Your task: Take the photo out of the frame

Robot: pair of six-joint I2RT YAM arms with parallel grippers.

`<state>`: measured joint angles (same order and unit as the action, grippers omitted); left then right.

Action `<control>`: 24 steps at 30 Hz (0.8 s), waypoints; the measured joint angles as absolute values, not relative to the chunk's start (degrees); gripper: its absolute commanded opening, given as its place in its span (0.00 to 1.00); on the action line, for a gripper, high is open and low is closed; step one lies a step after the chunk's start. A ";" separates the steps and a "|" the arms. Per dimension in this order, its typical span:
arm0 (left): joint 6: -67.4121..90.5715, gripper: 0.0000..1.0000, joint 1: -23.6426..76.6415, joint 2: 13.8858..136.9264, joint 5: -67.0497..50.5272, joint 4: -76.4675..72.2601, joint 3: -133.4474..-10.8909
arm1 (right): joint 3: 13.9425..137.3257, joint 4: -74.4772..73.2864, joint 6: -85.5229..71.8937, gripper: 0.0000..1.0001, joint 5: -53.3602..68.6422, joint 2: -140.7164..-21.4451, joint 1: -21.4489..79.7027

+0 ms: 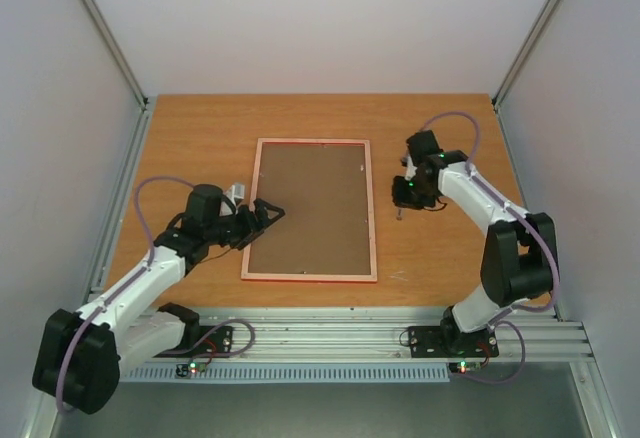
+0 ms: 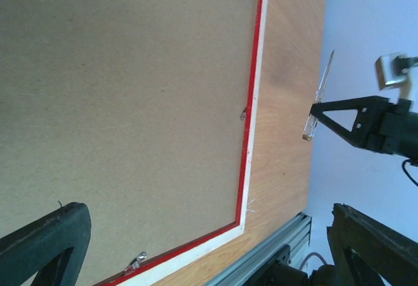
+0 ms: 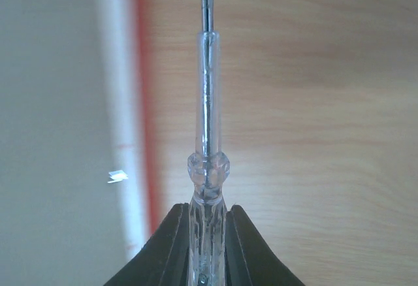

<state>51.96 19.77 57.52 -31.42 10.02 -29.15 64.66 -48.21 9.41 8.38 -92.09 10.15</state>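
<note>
Brown fibreboard backing board (image 1: 312, 208) is facing up inside the thin red rectangular picture frame (image 1: 310, 277), which is lying face down in the middle of the orange wooden table (image 1: 200, 138). The sunset photo is presumably sitting beneath that board, since none of it is showing. The right gripper (image 3: 208, 217) is pinching the clear plastic handle of a slim metal-shafted screwdriver (image 3: 208, 103), jaws narrow around it, just beside the frame's right rail with the blade reaching out over bare wood. The left gripper (image 1: 268, 213) is standing wide and holding nothing, hovering at the frame's left rail. Small silvery retaining tabs (image 2: 243, 113) are sitting along the inner edge, overlapping the board.

The step in hand seems to be working those tabs aside. Doing it well is calling for bringing the blade tip in low against one tab and pushing sideways along the board rather than down into it. Meanwhile the left gripper should be pressing on the rail so the frame is not sliding. Whether the tabs swivel or bend is too small to tell.
</note>
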 measured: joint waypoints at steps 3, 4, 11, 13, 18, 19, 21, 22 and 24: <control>53.23 0.99 20.91 58.61 -31.92 8.62 -29.87 | 67.29 -47.90 12.12 0.07 10.41 -89.19 16.93; 53.60 1.00 21.32 58.92 -32.05 8.16 -30.17 | 67.79 -47.83 12.95 0.07 11.09 -88.42 18.85; 57.93 0.94 22.06 60.71 -33.23 1.34 -30.46 | 70.63 -47.92 18.92 0.06 13.43 -85.93 30.52; 59.42 0.91 22.28 61.23 -33.26 -0.54 -30.48 | 71.26 -48.03 20.51 0.06 14.13 -85.56 33.71; 62.13 0.84 22.83 62.17 -33.21 -3.70 -31.40 | 73.08 -48.01 23.20 0.06 15.57 -85.32 40.38; 62.54 0.83 23.07 62.39 -33.17 -4.12 -31.81 | 73.43 -47.97 23.55 0.06 15.77 -85.32 41.54; 62.92 0.80 23.94 63.00 -33.06 -4.89 -32.77 | 74.02 -47.90 24.01 0.07 16.12 -85.38 43.31; 63.07 0.78 24.53 63.29 -32.97 -5.32 -33.21 | 74.32 -47.88 24.25 0.07 16.21 -85.45 44.18; 63.35 0.73 25.52 63.68 -32.71 -6.04 -33.67 | 74.96 -47.83 24.40 0.06 16.23 -85.71 45.39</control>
